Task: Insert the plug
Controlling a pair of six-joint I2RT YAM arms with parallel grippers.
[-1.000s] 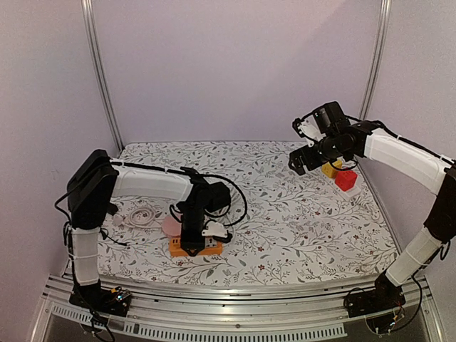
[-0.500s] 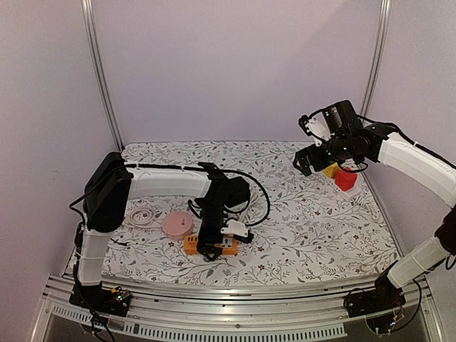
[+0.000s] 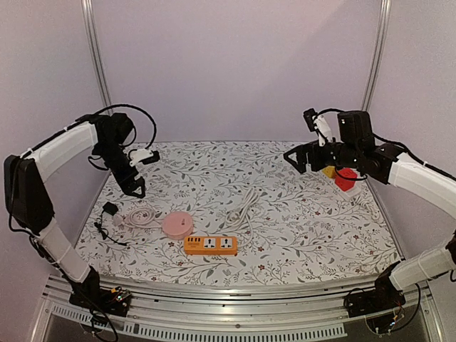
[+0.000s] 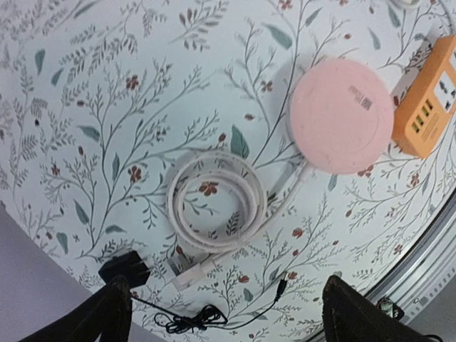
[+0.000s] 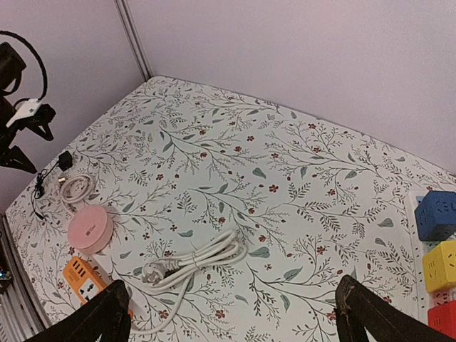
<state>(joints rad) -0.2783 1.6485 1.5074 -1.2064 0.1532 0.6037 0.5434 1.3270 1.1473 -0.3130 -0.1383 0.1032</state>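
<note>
The flowered cloth-covered table (image 3: 306, 228) carries an orange plastic power strip (image 3: 210, 245) near its front edge. A round pink puck (image 3: 177, 224) and a coiled white cable (image 3: 142, 216) lie to the strip's left. A bundled white plug cord (image 3: 244, 206) lies mid-table, and 3 coloured cube sockets (image 5: 442, 267) sit at the right edge.

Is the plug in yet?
Not yet. Done: the orange strip lies flat, sockets empty. In hand: nothing; the left gripper and right gripper hang open in the air. Left: grab the white plug lying loose near the strip and push it in.

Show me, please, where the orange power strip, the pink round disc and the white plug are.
orange power strip (image 3: 210, 245), top external view, middle of its top face.
pink round disc (image 4: 340, 116), left wrist view, centre of its top.
white plug (image 5: 151, 271), right wrist view, its head.
</note>
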